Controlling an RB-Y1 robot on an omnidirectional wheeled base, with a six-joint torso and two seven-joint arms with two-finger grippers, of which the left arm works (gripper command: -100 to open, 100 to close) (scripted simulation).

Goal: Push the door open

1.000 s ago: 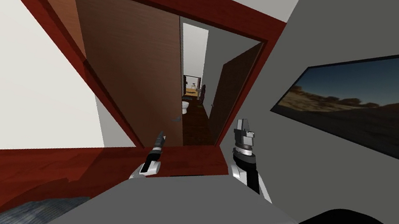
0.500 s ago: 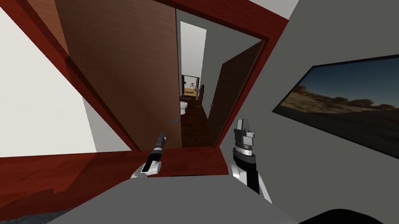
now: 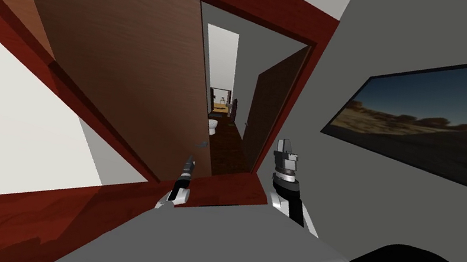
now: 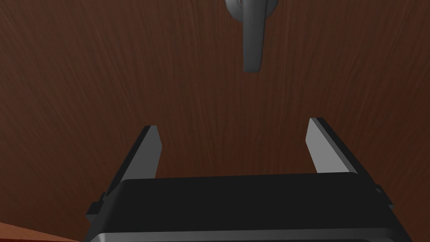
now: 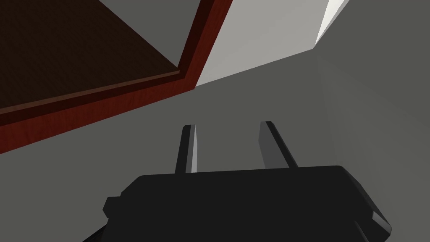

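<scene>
Left wrist view: the left hand (image 4: pixel 233 124), released and empty, faces the brown door (image 4: pixel 84 75) near its grey handle (image 4: pixel 253 42) (door partly open). Pushed askew, its fingers (image 4: pixel 145 153) could catch the handle or slip off.

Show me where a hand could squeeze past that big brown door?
Free: the tall gap between the edge of the brown wooden door and the narrower brown door leaf, bordered by the dark red frame. Crowded: at the door panel, where the open left claw points close to the grey lever handle.
</scene>
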